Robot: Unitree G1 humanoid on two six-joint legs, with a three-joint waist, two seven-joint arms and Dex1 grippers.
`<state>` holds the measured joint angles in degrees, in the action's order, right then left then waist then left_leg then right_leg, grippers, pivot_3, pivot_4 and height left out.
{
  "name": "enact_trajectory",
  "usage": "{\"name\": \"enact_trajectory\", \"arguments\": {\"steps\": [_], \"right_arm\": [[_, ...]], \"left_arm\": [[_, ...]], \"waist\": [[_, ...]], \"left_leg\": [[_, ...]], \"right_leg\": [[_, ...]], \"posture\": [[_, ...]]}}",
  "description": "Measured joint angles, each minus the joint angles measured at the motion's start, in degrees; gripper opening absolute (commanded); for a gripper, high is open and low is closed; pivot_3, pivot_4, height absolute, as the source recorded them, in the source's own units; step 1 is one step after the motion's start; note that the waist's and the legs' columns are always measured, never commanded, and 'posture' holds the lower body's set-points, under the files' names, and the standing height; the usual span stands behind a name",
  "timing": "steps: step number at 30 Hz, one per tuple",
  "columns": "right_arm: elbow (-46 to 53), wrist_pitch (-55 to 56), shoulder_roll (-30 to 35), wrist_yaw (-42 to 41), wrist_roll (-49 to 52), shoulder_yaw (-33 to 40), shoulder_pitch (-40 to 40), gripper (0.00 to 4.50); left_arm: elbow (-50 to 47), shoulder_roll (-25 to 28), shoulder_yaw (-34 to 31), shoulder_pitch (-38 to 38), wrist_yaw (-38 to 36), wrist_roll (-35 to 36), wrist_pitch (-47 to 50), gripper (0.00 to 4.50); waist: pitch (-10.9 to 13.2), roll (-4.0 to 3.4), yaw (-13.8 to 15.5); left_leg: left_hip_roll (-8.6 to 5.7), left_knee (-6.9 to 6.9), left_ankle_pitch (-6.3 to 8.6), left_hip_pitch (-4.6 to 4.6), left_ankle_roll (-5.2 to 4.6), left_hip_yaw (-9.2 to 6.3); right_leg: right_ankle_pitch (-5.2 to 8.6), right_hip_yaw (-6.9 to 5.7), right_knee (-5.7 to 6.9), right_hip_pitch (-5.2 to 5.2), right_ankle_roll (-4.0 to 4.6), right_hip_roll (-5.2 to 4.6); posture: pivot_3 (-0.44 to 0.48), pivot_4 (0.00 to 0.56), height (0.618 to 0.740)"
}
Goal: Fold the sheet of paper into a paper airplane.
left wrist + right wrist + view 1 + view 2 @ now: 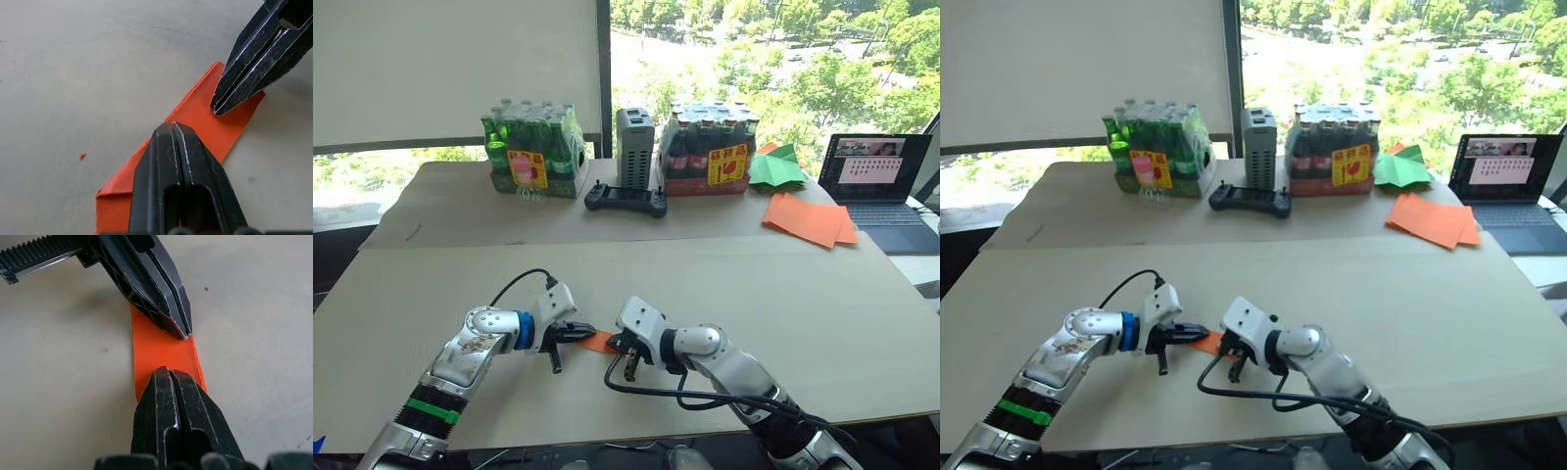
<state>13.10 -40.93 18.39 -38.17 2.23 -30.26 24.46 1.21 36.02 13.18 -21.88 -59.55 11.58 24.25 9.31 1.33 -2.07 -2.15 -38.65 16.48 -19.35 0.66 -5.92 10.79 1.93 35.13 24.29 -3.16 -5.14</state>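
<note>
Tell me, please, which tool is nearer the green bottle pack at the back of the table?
Left. The left tool lies nearly straight in front of the green bottle pack; the right tool sits further to the robot's right. Both meet on the orange paper.

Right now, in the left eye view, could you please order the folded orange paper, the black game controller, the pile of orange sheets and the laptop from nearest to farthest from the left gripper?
1. Folded orange paper: at the left gripper, pressed between it and the right gripper.
2. Black game controller: far side, centre, before the grey box.
3. Pile of orange sheets: far right.
4. Laptop: right edge, beyond the pile.
</note>
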Motion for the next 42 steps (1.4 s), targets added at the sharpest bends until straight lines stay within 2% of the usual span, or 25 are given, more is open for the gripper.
{"name": "enact_trajectory", "arguments": {"steps": [7, 12, 21, 38, 42], "right_arm": [[0.89, -1.55, 0.23, -0.13, 0.01, -0.46, 0.10, 0.05], [1.10, -2.32, 0.09, 0.16, 0.00, -0.66, 0.21, 0.05], [1.22, -3.77, -0.68, 0.97, 0.06, -0.85, 0.70, 0.05], [1.00, -4.05, -0.56, 0.73, 0.08, -1.54, 1.27, 0.05], [0.98, -4.04, -0.38, 0.54, 0.08, -1.60, 1.37, 0.05]], "left_arm": [[2.76, -0.74, 2.21, -3.14, -1.88, -1.64, -0.97, 0.05], [6.49, -0.73, 3.70, -5.21, -3.97, -3.28, -5.10, 0.05], [8.34, 0.43, 3.63, -4.71, -5.42, -3.64, -9.06, 0.05], [9.21, 8.11, -3.94, 1.09, -5.00, -3.58, -10.71, 0.05], [9.57, 8.45, -4.55, 1.48, -4.74, -3.54, -11.02, 0.05]], "waist": [[0.00, 0.00, 0.02], [-0.03, -0.01, 0.03], [-0.07, -0.05, -0.44], [-0.17, -0.21, -0.77], [-0.18, -0.21, -0.70]], "left_leg": [[-0.01, 0.00, 0.00, 0.00, 0.00, 0.00], [0.00, 0.00, 0.00, 0.06, -0.01, 0.00], [0.05, 0.05, 0.01, 0.09, -0.02, 0.00], [0.15, 0.34, 0.01, 0.26, -0.02, 0.04], [0.15, 0.34, 0.01, 0.26, -0.02, 0.04]], "right_leg": [[0.00, 0.00, -0.02, -0.02, 0.00, 0.00], [0.01, 0.00, -0.02, -0.07, -0.01, 0.00], [0.01, 0.00, -0.01, -0.06, -0.02, 0.04], [0.02, 0.02, -0.01, -0.04, -0.01, 0.11], [0.03, 0.02, -0.01, -0.06, -0.01, 0.11]], "posture": [[0.000, 0.150, 0.723], [0.000, 0.150, 0.723], [0.000, 0.150, 0.723], [0.000, 0.150, 0.723], [0.000, 0.150, 0.723]]}}
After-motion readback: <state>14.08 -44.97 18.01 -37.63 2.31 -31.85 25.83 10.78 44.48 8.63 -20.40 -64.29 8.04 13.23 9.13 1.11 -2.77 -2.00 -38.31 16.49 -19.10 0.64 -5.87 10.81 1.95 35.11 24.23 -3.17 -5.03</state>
